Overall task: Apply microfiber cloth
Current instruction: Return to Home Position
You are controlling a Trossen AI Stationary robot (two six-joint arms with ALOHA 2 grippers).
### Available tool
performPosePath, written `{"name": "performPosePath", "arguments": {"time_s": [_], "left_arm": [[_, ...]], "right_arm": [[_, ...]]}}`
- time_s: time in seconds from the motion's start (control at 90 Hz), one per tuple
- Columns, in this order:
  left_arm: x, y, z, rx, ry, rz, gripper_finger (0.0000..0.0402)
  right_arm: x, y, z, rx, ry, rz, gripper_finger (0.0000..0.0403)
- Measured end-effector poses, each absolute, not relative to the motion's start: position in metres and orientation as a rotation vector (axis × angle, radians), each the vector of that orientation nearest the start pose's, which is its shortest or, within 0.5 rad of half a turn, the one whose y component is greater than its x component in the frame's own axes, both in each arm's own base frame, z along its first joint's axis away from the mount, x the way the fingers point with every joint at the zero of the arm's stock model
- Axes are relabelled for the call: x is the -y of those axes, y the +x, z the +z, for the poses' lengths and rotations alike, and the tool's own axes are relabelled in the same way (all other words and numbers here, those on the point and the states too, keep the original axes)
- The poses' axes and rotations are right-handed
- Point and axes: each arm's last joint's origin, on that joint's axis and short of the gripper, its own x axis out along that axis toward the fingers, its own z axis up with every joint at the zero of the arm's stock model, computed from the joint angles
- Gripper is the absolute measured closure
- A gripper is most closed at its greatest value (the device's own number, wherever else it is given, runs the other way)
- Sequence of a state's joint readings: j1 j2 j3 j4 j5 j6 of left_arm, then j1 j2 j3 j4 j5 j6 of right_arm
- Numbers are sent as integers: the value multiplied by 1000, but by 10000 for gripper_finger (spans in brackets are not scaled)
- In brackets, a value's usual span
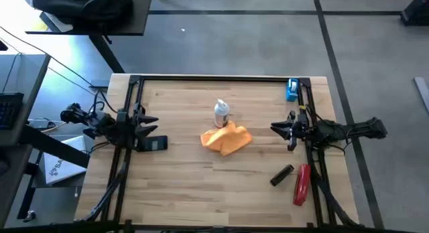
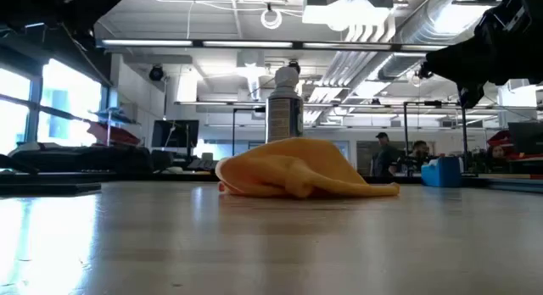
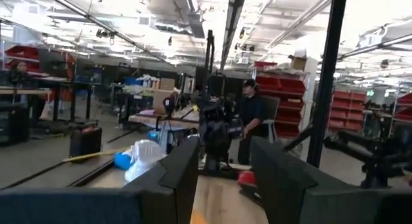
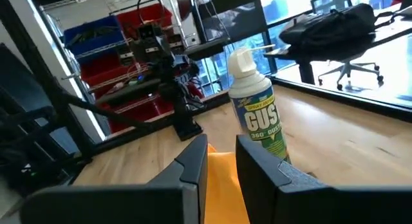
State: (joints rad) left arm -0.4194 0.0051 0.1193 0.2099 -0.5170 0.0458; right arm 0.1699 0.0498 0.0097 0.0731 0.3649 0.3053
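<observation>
High view: cloth point(image 1: 226, 139) crumpled mid-bench just beside the spray can point(image 1: 222, 112), likely soft and light; pinch its raised fold. Left fingers point(image 3: 190, 172) and right fingers point(image 4: 198, 161) stand apart, empty, at opposite edges.

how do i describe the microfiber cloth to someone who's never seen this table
Start at the wooden table and find the white spray can standing near its middle. The microfiber cloth lies crumpled right beside that can. It is the only soft orange-yellow thing; the red tool and black phone lie off toward the sides.
</observation>
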Motion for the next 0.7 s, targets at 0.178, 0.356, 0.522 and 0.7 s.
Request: {"name": "performPosePath", "arguments": {"time_s": [0.178, 0.356, 0.522, 0.7], "left_arm": [[21, 81, 216, 312, -80, 110, 280], [21, 81, 216, 315, -64, 112, 280], [21, 81, 216, 315, -61, 102, 280], [24, 81, 216, 327, -33, 8, 289]], "right_arm": [[-6, 99, 170, 51, 268, -151, 373], [0, 100, 169, 47, 265, -147, 400], [6, 100, 167, 22, 246, -168, 402], [7, 100, 166, 7, 253, -132, 403]]}}
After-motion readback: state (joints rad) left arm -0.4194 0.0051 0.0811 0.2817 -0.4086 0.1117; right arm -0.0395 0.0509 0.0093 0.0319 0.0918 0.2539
